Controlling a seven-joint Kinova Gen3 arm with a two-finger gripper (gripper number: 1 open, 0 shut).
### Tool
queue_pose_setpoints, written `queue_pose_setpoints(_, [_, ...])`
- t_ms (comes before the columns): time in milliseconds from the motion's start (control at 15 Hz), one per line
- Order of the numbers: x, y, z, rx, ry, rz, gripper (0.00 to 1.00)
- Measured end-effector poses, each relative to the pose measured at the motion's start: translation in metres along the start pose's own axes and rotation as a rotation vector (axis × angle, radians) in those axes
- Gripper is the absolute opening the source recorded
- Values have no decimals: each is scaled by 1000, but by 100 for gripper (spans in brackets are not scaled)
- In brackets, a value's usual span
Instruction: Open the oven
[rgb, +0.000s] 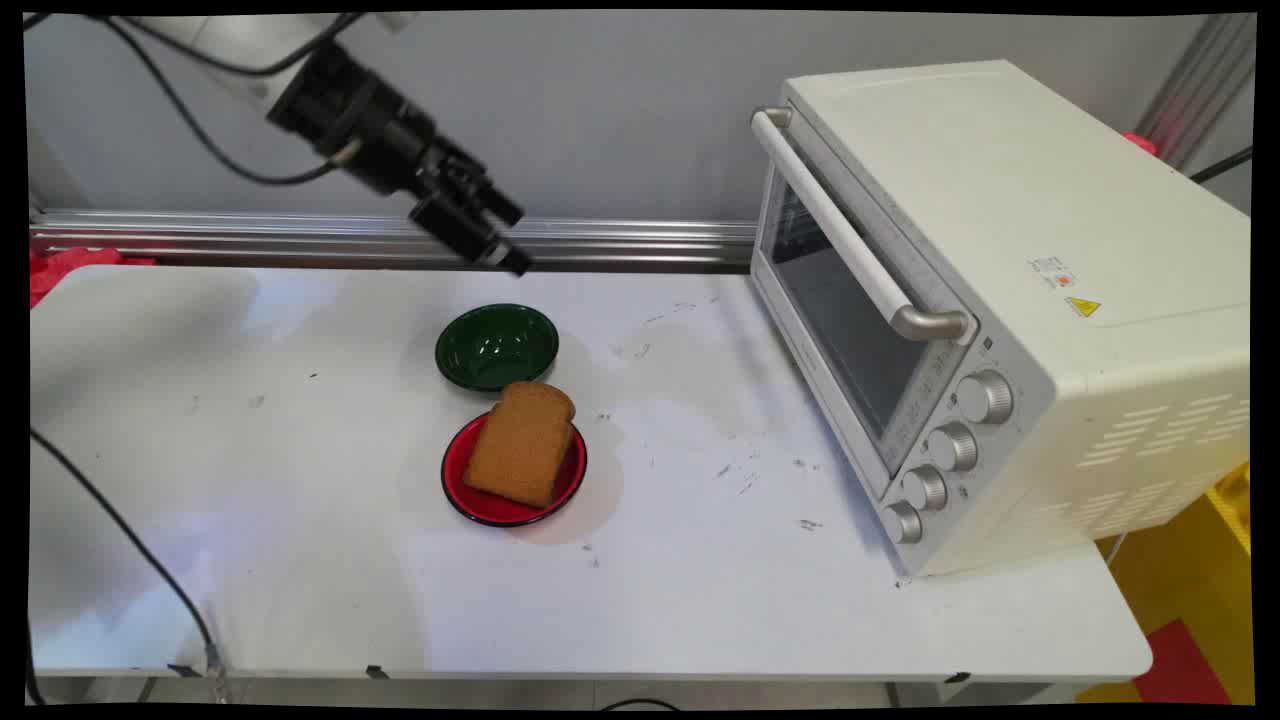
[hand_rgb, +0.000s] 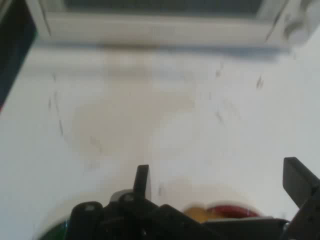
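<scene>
My black gripper (rgb: 508, 238) hangs in the air above the table's far side, just behind and above a dark green bowl (rgb: 497, 346). In the hand view the gripper (hand_rgb: 220, 182) is open, with only bare table between its fingers. In front of the bowl a brown slice of bread (rgb: 520, 443) lies on a red plate (rgb: 456, 487), its top end sticking out over the plate's rim. The hand view catches only a sliver of the red plate (hand_rgb: 232, 210) and of the green bowl (hand_rgb: 54, 233) along its bottom edge.
A white toaster oven (rgb: 1000, 300) stands at the right of the white table (rgb: 300, 500), door shut, with a long handle (rgb: 850, 235) and several knobs. Its base (hand_rgb: 160, 27) crosses the top of the hand view. A black cable (rgb: 130, 545) runs over the table's left front.
</scene>
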Motion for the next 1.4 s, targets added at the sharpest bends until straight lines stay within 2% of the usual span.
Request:
queue_pose_setpoints(333, [37,5,2,-4,82,14,100])
queue_pose_setpoints(533, [51,5,5,-11,96,7,100])
queue_pose_setpoints(733, [62,4,13,-25,85,-3,100])
queue_pose_setpoints(1000, [90,2,37,-62,41,13,100])
queue_pose_setpoints(1400, [143,-3,74,-58,11,43,100])
